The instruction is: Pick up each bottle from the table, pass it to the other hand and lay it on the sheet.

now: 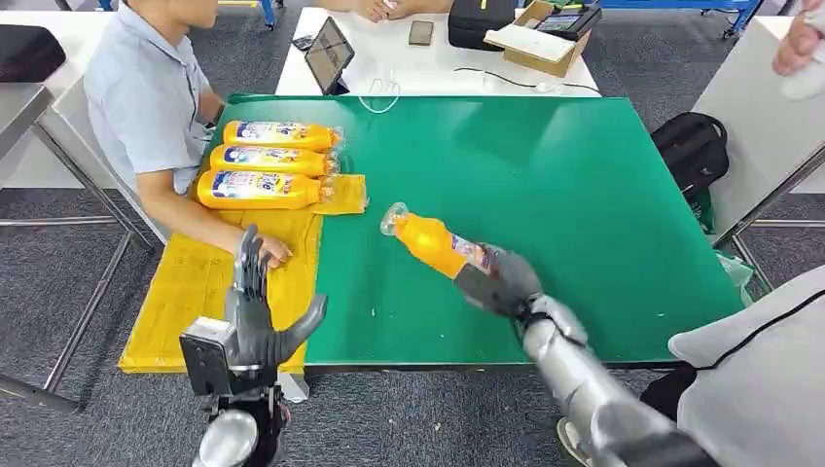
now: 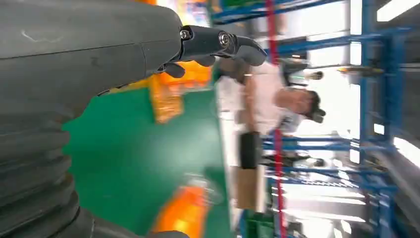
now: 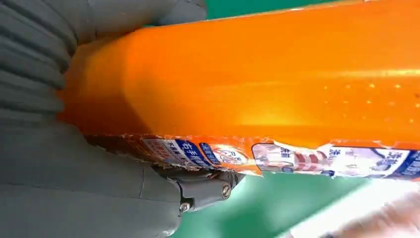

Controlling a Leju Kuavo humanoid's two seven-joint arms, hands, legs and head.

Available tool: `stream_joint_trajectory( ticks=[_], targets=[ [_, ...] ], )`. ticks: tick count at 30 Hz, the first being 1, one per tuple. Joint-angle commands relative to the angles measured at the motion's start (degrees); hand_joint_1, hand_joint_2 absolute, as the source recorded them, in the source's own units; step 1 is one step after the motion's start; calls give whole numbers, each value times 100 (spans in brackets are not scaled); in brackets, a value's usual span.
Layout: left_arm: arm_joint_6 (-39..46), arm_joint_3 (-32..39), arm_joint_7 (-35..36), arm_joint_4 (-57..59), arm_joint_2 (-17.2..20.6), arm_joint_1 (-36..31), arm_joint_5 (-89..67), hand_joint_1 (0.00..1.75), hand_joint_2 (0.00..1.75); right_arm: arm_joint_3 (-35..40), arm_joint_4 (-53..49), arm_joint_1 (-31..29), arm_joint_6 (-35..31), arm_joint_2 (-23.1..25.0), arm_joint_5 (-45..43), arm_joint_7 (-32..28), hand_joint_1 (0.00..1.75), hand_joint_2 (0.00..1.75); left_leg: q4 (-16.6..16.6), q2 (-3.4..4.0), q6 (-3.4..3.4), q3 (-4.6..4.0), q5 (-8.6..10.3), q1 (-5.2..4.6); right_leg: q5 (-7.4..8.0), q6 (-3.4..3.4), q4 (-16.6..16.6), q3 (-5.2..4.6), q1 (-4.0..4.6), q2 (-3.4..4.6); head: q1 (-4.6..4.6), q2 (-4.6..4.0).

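Head view: we saw the right hand (image 1: 498, 280) gripping an orange bottle (image 1: 434, 243) by its base end, the bottle tilted with its clear cap toward the far left, held over the green table (image 1: 584, 195) near its middle. The left hand (image 1: 261, 316) was raised at the near left with fingers spread apart, holding nothing, over the near part of the yellow sheet (image 1: 190, 292). Three more bottles (image 1: 261, 161) lay side by side on the far end of the sheet, caps pointing right. A person in a light blue shirt (image 1: 146, 97) sat at the left of the table, with a hand (image 1: 265, 249) resting on the sheet just beyond the robot's left hand. A white table (image 1: 428, 73) stood beyond the green one, with a tablet (image 1: 329, 53), a phone (image 1: 421, 32), a black bag (image 1: 481, 19) and a cardboard box (image 1: 540, 39) on it. A black backpack (image 1: 693, 151) sat on the floor at the right.

Left wrist view: we saw the left hand (image 2: 99, 64) with fingers (image 2: 218, 42) extended and empty above the green table (image 2: 138, 148); the orange bottle (image 2: 183, 210) appeared blurred, and the stacked bottles on the sheet were too blurred to count.

Right wrist view: we saw the right hand (image 3: 74, 163) wrapped around the orange bottle (image 3: 247, 89), its torn label (image 3: 277, 156) facing the camera, with the green table (image 3: 257, 203) behind.
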Motion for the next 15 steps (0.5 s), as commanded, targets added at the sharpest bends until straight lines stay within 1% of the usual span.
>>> stream_joint_trajectory(
  ticks=[1,3,6,9,15],
  targets=[
    [-764,-531,66,507,506,574,754,0,175,1036,-4983,2777,-1368,523,-1244,-583,175,175,-6,-13,-17,-19,-7,17,-13,-21,-4,-12,17,-17,0,0],
    [-1078,-705,58,526,652,571,853,0,175,1177,-5113,2826,-1448,469,-1419,-642,175,175,-2,-40,-21,-57,-5,14,-21,-22,10,-49,13,-41,-2,0],
    [-1219,-802,58,473,719,569,853,0,175,1209,-5020,2726,-1502,418,-1450,-737,175,175,-3,-28,-14,-89,-5,17,-18,-20,9,-77,15,-34,-2,0],
    [-1338,-832,88,469,686,509,936,0,175,1307,-4884,2635,-1501,415,-1394,-749,175,175,-2,-26,-11,-108,1,14,-14,-18,10,-98,10,-37,0,0],
    [-1338,-832,88,469,686,509,936,0,175,1307,-4884,2635,-1501,415,-1394,-749,175,175,-3,-27,-17,-106,0,12,-14,-28,5,-94,10,-39,0,0]
  ],
)
